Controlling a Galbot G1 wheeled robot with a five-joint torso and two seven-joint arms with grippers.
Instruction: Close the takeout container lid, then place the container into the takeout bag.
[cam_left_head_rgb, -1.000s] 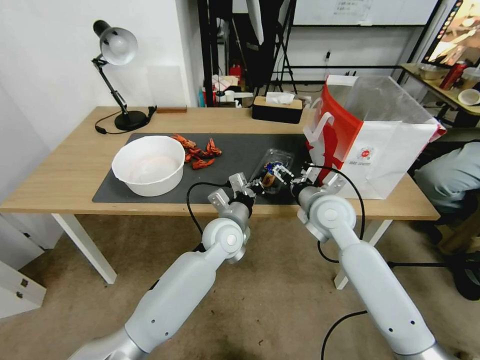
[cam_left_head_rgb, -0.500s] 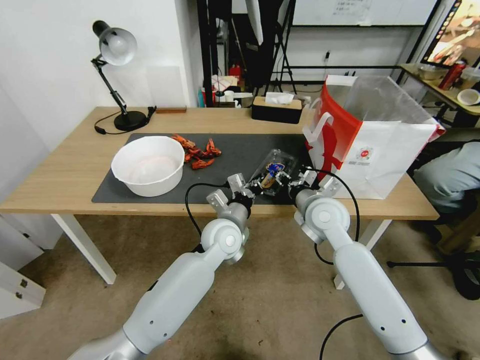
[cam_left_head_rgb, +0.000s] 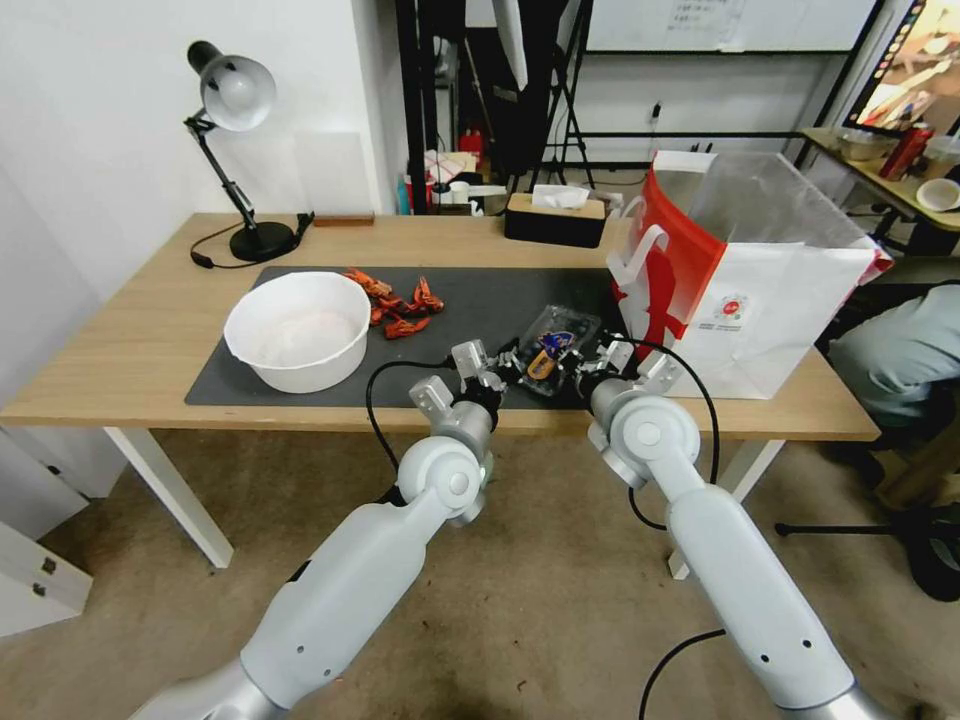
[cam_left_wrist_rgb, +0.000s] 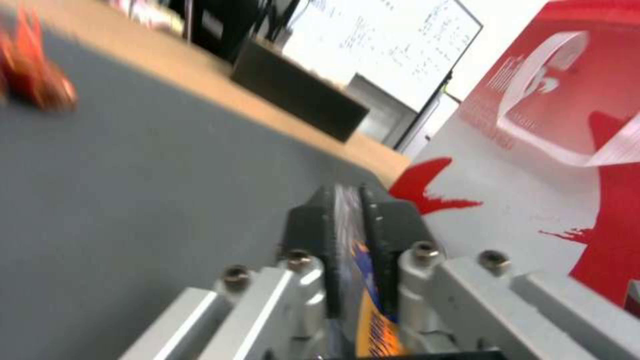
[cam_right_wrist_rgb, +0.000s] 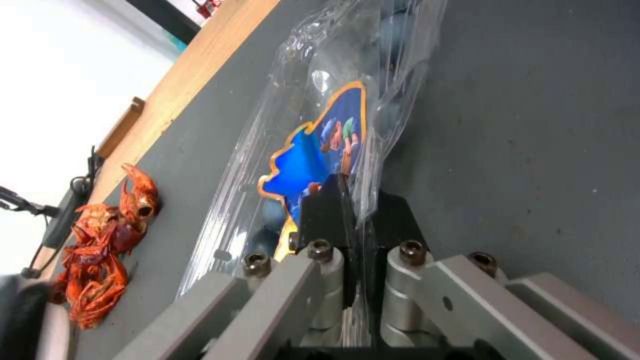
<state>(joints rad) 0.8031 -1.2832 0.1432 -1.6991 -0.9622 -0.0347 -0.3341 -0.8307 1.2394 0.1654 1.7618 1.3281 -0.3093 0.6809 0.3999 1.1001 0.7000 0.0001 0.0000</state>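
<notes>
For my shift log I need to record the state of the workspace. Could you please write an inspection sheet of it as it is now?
Surface: wooden table with a dark mat.
Job's things: takeout container on the mat, lid down; takeout bag upright, open, beside it.
Clutter: white bowl, red crayfish, desk lamp, tissue box.
Grippers: left gripper is opening; right gripper clamps a container edge.
Cables: black cables loop at both wrists.
Surroundings: stands and shelving behind; a seated person at the right edge.
</notes>
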